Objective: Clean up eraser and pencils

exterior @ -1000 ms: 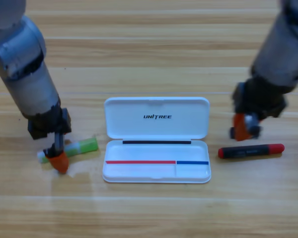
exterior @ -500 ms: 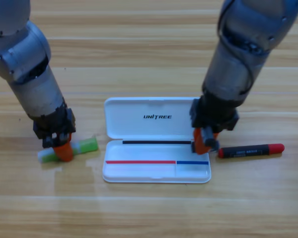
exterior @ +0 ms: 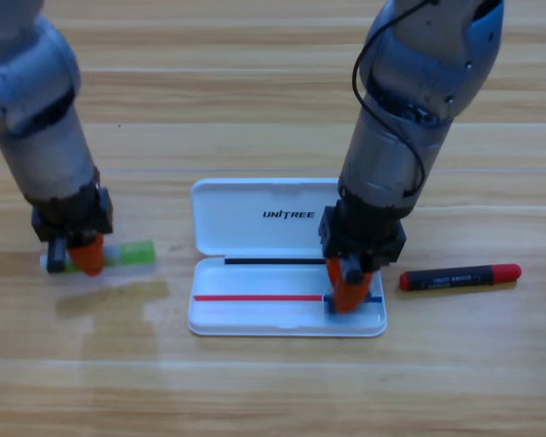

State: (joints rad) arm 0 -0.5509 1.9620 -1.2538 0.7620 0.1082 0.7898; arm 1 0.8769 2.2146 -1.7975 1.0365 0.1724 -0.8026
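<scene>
My left gripper [exterior: 84, 256] is shut on the light green pencil [exterior: 133, 253], which hangs level just above the table at the left and casts a shadow below. The black pencil [exterior: 460, 276] with red ends lies flat on the table right of the white case [exterior: 255, 314]. My right gripper [exterior: 348, 289] points down into the case's small right compartment. A small dark bit of the eraser [exterior: 355, 270] shows between its orange jaws, which are shut on it.
The white case lies open in the middle, its lid [exterior: 287, 214] flat towards the back. The right arm [exterior: 409, 118] stands over the lid's right end. The left arm [exterior: 45, 137] rises from the table's left.
The right gripper has carried the eraser left and forward, from beside the case to over its small compartment. The left gripper has closed on the green pencil and moved it up and to the left.
</scene>
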